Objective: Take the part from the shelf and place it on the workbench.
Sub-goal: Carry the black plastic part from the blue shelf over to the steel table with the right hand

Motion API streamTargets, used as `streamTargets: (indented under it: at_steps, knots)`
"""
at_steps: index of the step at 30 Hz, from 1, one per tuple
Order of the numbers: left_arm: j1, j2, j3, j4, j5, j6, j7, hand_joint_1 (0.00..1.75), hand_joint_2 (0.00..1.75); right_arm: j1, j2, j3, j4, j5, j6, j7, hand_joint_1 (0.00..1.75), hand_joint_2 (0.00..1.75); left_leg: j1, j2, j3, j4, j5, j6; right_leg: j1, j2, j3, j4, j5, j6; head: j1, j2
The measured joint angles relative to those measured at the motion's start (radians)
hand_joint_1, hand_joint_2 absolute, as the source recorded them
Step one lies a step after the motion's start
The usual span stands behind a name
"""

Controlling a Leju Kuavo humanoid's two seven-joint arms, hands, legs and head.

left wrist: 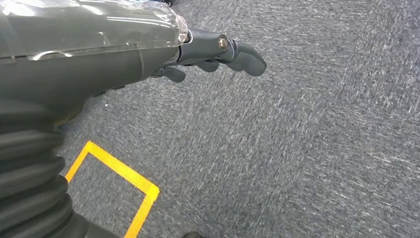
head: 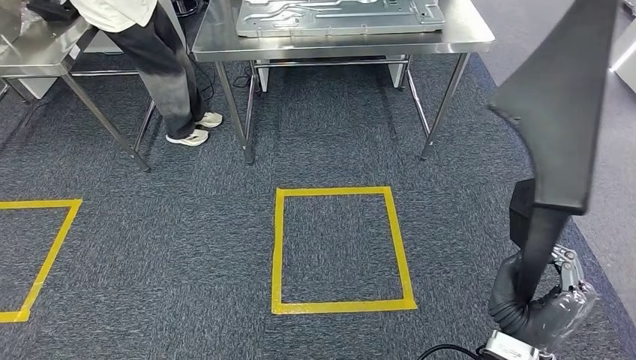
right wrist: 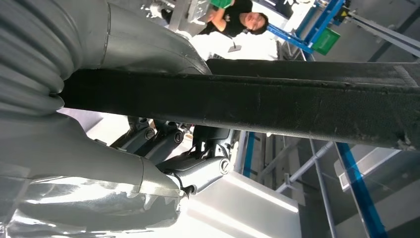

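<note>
Gripping the black part point(head: 559, 120) near its lower end, the right hand point(head: 544, 300) has its fingers point(right wrist: 163, 139) wrapped around it, to the right of the yellow tape square point(head: 341, 250). The left hand point(left wrist: 148, 49) hangs over the carpet point(left wrist: 297, 148), its fingers point(left wrist: 245, 57) loosely curled, holding nothing.
</note>
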Motion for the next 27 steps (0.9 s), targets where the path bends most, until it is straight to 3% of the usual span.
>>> streamTargets:
  at_steps: [2, 3, 7, 9, 11, 12, 13, 14, 16, 17, 19, 22, 24, 27]
  knots:
    - [0.0, 0.0, -0.004, 0.0, -0.008, 0.0, 0.002, 0.0, 1.75, -0.001, 0.0, 0.0, -0.001, -0.017, 0.001, -0.008, 1.75, 1.75, -0.004, 0.001, 0.068, -0.13, 0.046, 0.01, 0.003, -0.005, 0.005, 0.0, -0.005, 0.006, 0.0, 0.0]
    - [0.0, 0.0, -0.007, 0.0, -0.012, 0.0, 0.004, 0.0, 1.75, -0.001, 0.0, 0.0, -0.001, -0.024, 0.001, -0.012, 1.75, 1.75, -0.006, 0.001, 0.086, -0.164, 0.053, 0.015, 0.004, -0.006, 0.006, 0.0, -0.007, 0.011, 0.0, 0.0]
    - [0.006, 0.0, -0.019, 0.0, -0.021, 0.003, 0.005, 0.0, 1.75, 0.003, 0.0, 0.0, -0.002, -0.043, 0.002, -0.027, 1.75, 1.75, -0.008, -0.001, 0.103, -0.191, 0.045, 0.046, 0.002, -0.007, 0.002, 0.035, 0.002, 0.038, 0.0, 0.0]
    - [0.007, 0.0, -0.023, 0.0, -0.023, 0.005, 0.007, 0.0, 1.75, 0.003, 0.0, -0.001, -0.002, -0.046, 0.002, -0.033, 1.75, 1.75, -0.007, 0.0, 0.118, -0.197, 0.045, 0.056, 0.0, -0.005, -0.031, 0.106, -0.037, 0.044, 0.001, 0.0]
    - [0.006, 0.0, -0.024, 0.0, -0.024, 0.006, 0.013, 0.0, 1.75, 0.003, -0.001, -0.003, -0.002, -0.048, 0.002, -0.036, 1.75, 1.75, -0.009, 0.0, 0.12, -0.197, 0.043, 0.061, 0.0, -0.004, -0.097, 0.219, -0.096, 0.049, 0.001, 0.0]
    - [0.007, 0.0, -0.025, 0.0, -0.024, 0.007, 0.018, 0.0, 1.75, 0.003, -0.002, -0.005, -0.002, -0.049, 0.002, -0.036, 1.75, 1.75, -0.009, 0.0, 0.121, -0.197, 0.041, 0.061, 0.0, -0.003, -0.127, 0.262, -0.111, 0.051, 0.001, 0.0]
    - [0.008, 0.0, -0.026, 0.0, -0.024, 0.008, 0.023, 0.0, 1.75, 0.003, -0.002, -0.008, -0.001, -0.05, 0.002, -0.036, 1.75, 1.75, -0.009, 0.0, 0.124, -0.196, 0.038, 0.06, -0.001, -0.003, -0.143, 0.275, -0.106, 0.052, 0.001, 0.0]
    - [0.008, 0.0, -0.027, 0.0, -0.024, 0.009, 0.027, 0.0, 1.75, 0.003, -0.002, -0.009, -0.001, -0.05, 0.002, -0.035, 1.75, 1.75, -0.008, -0.001, 0.129, -0.196, 0.035, 0.058, -0.002, -0.003, -0.14, 0.252, -0.08, 0.052, 0.001, 0.0]
    - [0.009, -0.001, -0.029, 0.0, -0.023, 0.01, 0.034, 0.0, 1.75, -0.002, -0.003, -0.011, 0.0, -0.05, 0.004, -0.034, 1.75, 1.75, -0.007, -0.003, 0.142, -0.195, 0.024, 0.05, -0.006, -0.003, -0.092, 0.131, 0.001, 0.052, 0.001, 0.0]
    - [0.008, -0.001, -0.029, 0.0, -0.023, 0.011, 0.037, 0.0, 1.75, -0.006, -0.004, -0.012, 0.001, -0.05, 0.005, -0.033, 1.75, 1.75, -0.007, -0.003, 0.146, -0.194, 0.019, 0.045, -0.004, -0.004, -0.069, 0.072, 0.019, 0.049, 0.002, 0.0]
    - [0.007, -0.001, -0.03, 0.0, -0.022, 0.011, 0.04, 0.0, 1.75, -0.014, -0.004, -0.012, 0.004, -0.048, 0.007, -0.03, 1.75, 1.75, -0.009, -0.003, 0.149, -0.19, 0.012, 0.031, 0.001, -0.004, -0.052, 0.02, 0.022, 0.034, 0.001, 0.0]
    - [0.006, -0.001, -0.03, 0.0, -0.02, 0.011, 0.043, 0.0, 1.75, -0.022, -0.005, -0.012, 0.01, -0.045, 0.008, -0.027, 1.75, 1.75, -0.009, -0.001, 0.149, -0.165, 0.008, 0.011, 0.001, -0.003, -0.041, 0.014, 0.02, 0.008, 0.001, 0.0]
    - [0.004, -0.001, -0.03, 0.0, -0.021, 0.011, 0.044, 0.0, 1.75, -0.031, -0.005, -0.012, 0.012, -0.041, 0.008, -0.026, 1.75, 1.75, -0.007, 0.0, 0.111, -0.088, -0.01, 0.003, 0.0, -0.004, -0.023, 0.01, 0.012, -0.004, 0.001, 0.0]
    - [0.004, -0.001, -0.031, 0.0, -0.023, 0.011, 0.045, 0.0, 1.75, -0.041, -0.005, -0.012, 0.016, -0.029, 0.009, -0.019, 1.75, 1.75, -0.004, 0.001, -0.006, 0.093, -0.08, -0.002, 0.003, -0.004, -0.006, 0.009, -0.006, -0.012, 0.001, 0.0]
